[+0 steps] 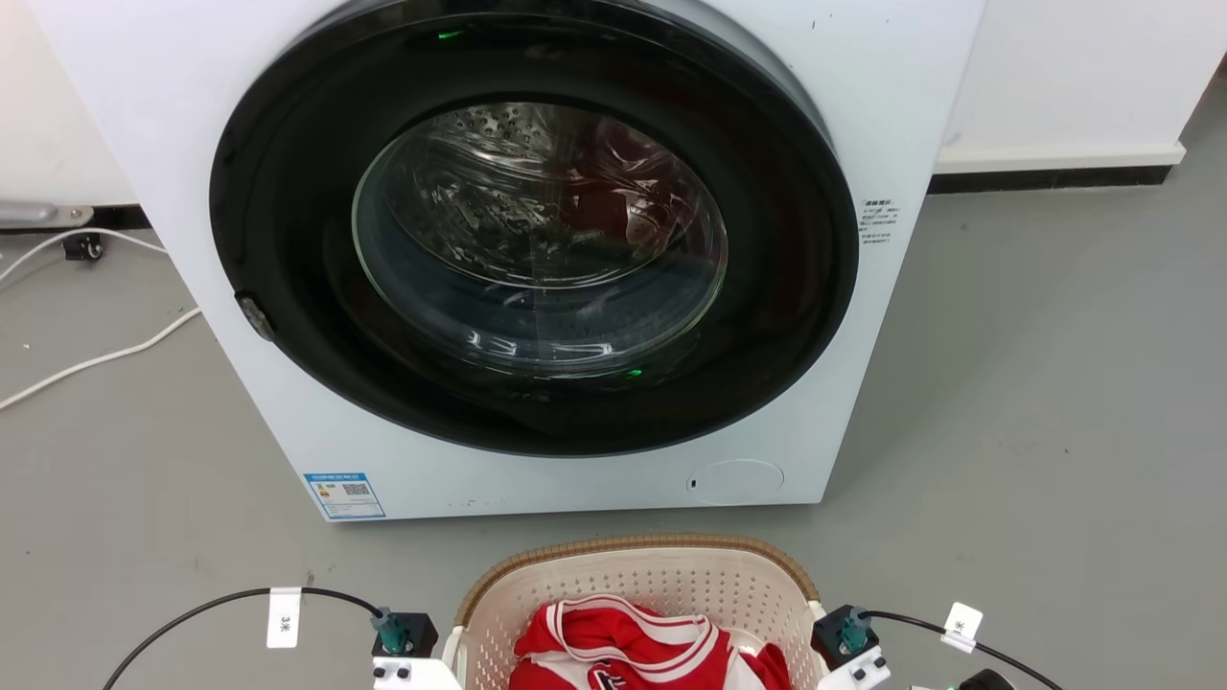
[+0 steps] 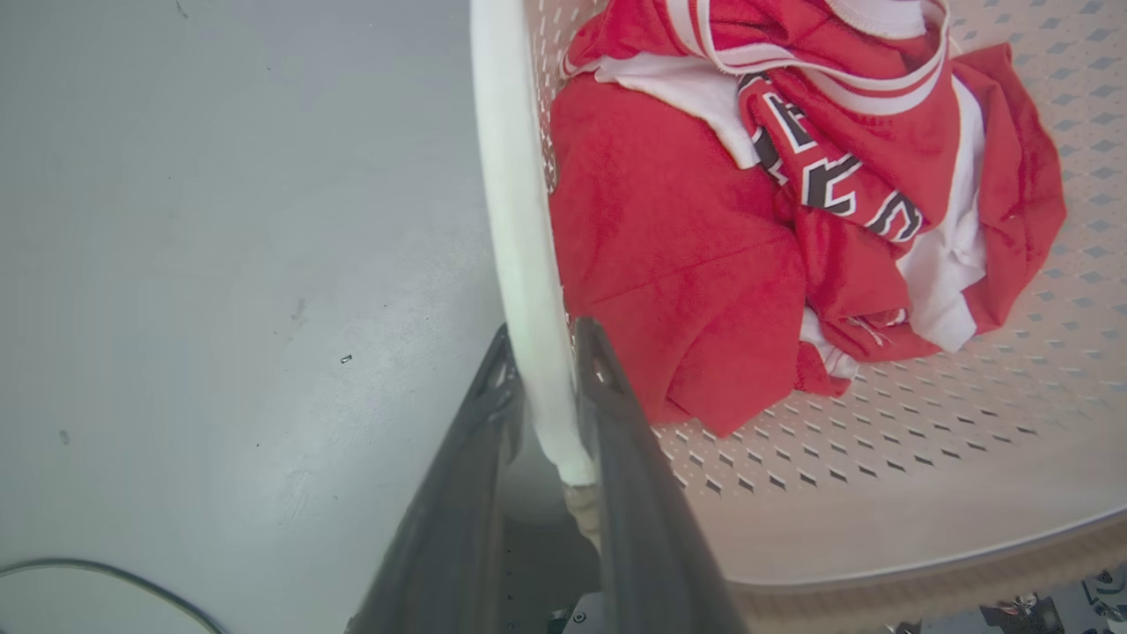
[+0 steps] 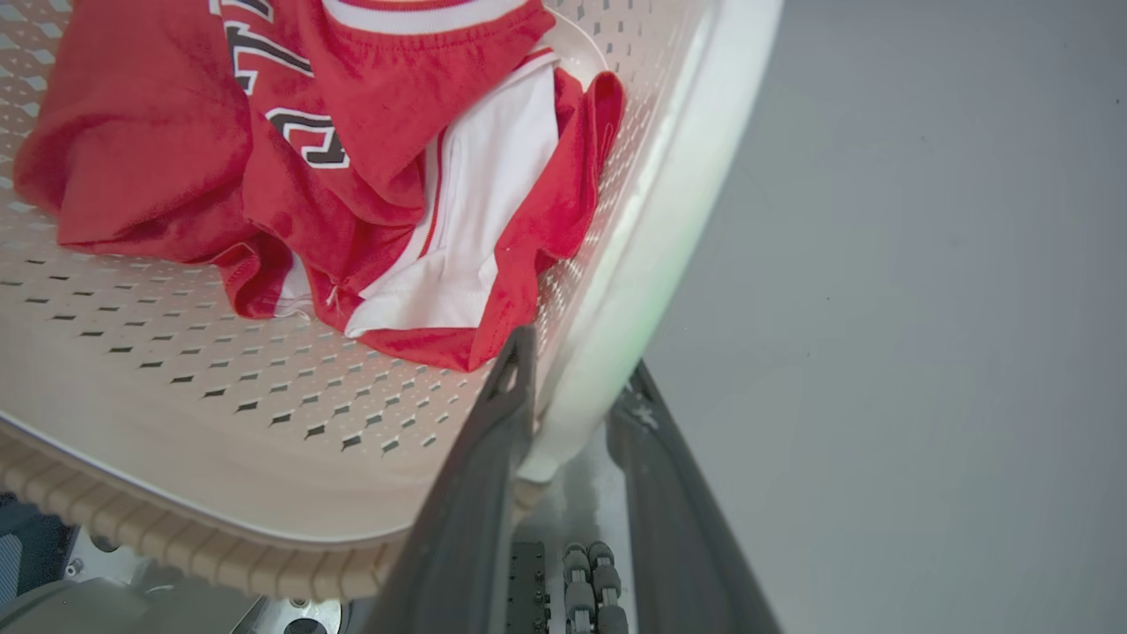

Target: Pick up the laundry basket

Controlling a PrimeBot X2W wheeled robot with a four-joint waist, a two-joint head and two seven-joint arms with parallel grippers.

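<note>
A: Where do we stand with the laundry basket (image 1: pixel 671 580)?

B: It sits low and just in front of us, between our two wrists and short of the washer (image 1: pixel 537 249), with a red jersey (image 1: pixel 623 642) heaped inside. We judge that we are at the gripping step, with the lift itself not yet done.

A: What has the left end effector (image 2: pixel 546 339) got?

B: Its fingers stand narrow, one outside the basket and one inside. The left-side handle (image 2: pixel 519 220) is pinched between them near its end, so we call that a hold.

A: And the right end effector (image 3: pixel 581 352)?

B: It straddles the right-side handle (image 3: pixel 651 229) the same way. The inner finger lies against the perforated wall. We cannot tell whether the outer finger touches the plastic or stands just off it.

A: So what does the next move ask of us?

B: First we make sure the right side is truly clamped. Then both arms should rise together and evenly, straight up off the floor (image 1: pixel 1035 383). If one side leads, we think the basket would tilt or the thin handle would slide out of a grip.
</note>
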